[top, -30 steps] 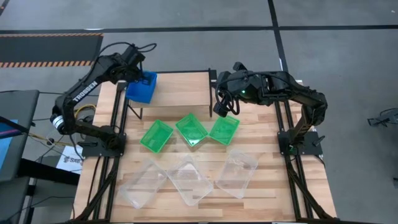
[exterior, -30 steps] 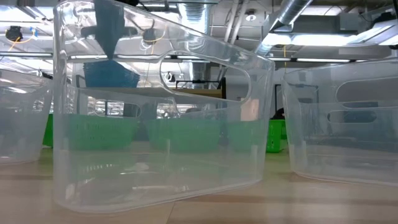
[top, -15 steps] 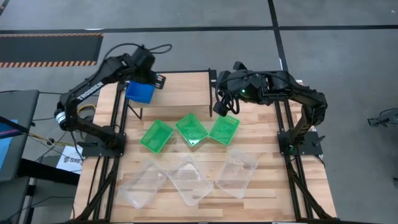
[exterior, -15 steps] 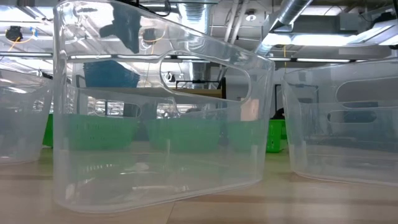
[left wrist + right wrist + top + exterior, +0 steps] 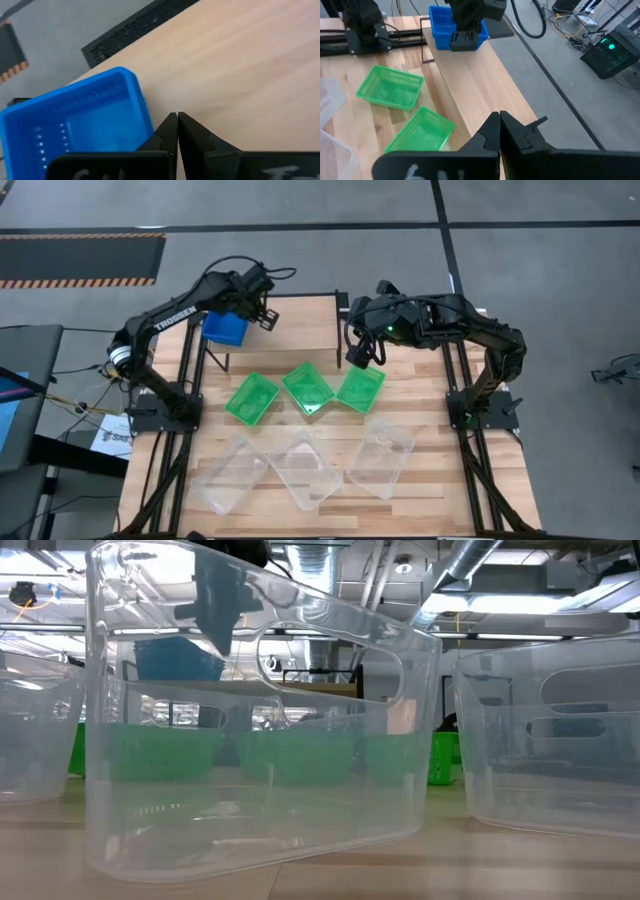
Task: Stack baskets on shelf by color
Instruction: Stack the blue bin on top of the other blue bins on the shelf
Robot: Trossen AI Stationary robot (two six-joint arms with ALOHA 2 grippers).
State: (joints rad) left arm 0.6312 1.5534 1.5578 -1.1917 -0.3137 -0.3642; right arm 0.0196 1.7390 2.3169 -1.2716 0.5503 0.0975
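Three green baskets (image 5: 305, 389) and three clear baskets (image 5: 305, 467) lay on the slatted table (image 5: 430, 510), while a blue basket stack (image 5: 225, 329) sat at the left end of the shelf (image 5: 300, 320). The left gripper (image 5: 177, 131) hovered beside the blue stack, its fingers pressed together and holding nothing. The right gripper (image 5: 499, 131), likewise closed and empty, hung over the shelf's right end above the green row. The blue stacking looked finished; the next move probably called for opening over a green basket's rim.
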